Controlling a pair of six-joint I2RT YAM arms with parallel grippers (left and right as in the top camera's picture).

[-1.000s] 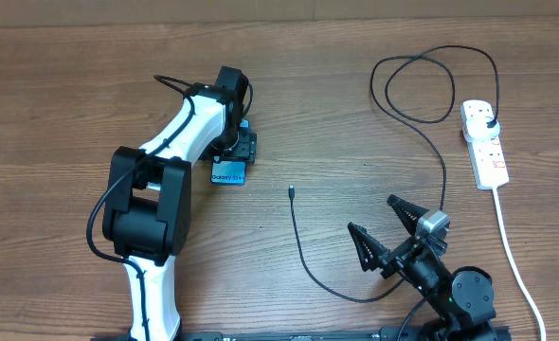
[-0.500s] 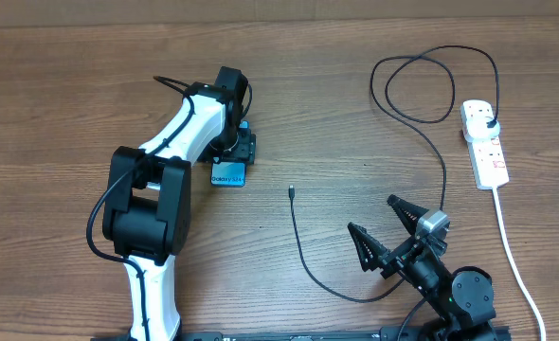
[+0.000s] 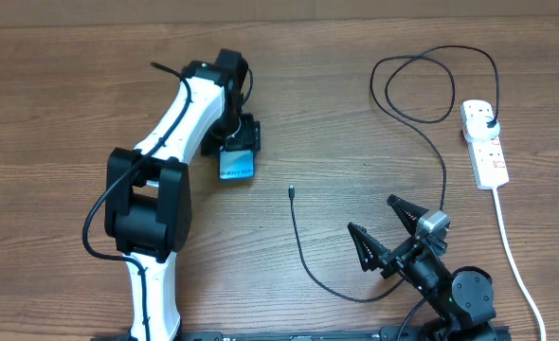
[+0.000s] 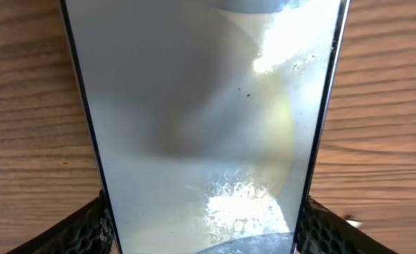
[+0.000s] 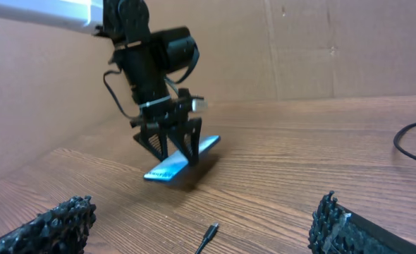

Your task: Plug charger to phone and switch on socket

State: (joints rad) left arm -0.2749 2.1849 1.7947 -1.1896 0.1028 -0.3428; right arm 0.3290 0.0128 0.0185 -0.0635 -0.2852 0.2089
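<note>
My left gripper (image 3: 239, 142) is shut on the phone (image 3: 237, 165), a slim phone with a light blue screen. It holds the phone tilted, raised off the table, as the right wrist view shows (image 5: 182, 159). In the left wrist view the phone's screen (image 4: 201, 127) fills the frame between the fingers. The charger is a thin black cable (image 3: 303, 256); its connector tip (image 3: 291, 193) lies free on the table, also in the right wrist view (image 5: 209, 234). Its black plug (image 3: 489, 120) sits in the white socket strip (image 3: 485, 144). My right gripper (image 3: 386, 230) is open and empty near the front.
The cable loops at the back right (image 3: 422, 85). The socket's thick white cord (image 3: 516, 265) runs along the right edge to the front. A cardboard wall (image 5: 321, 49) stands behind the wooden table (image 3: 71, 114).
My left gripper has lifted and turned the phone, moving it slightly right and toward the back. The right arm and the cable have not moved.
</note>
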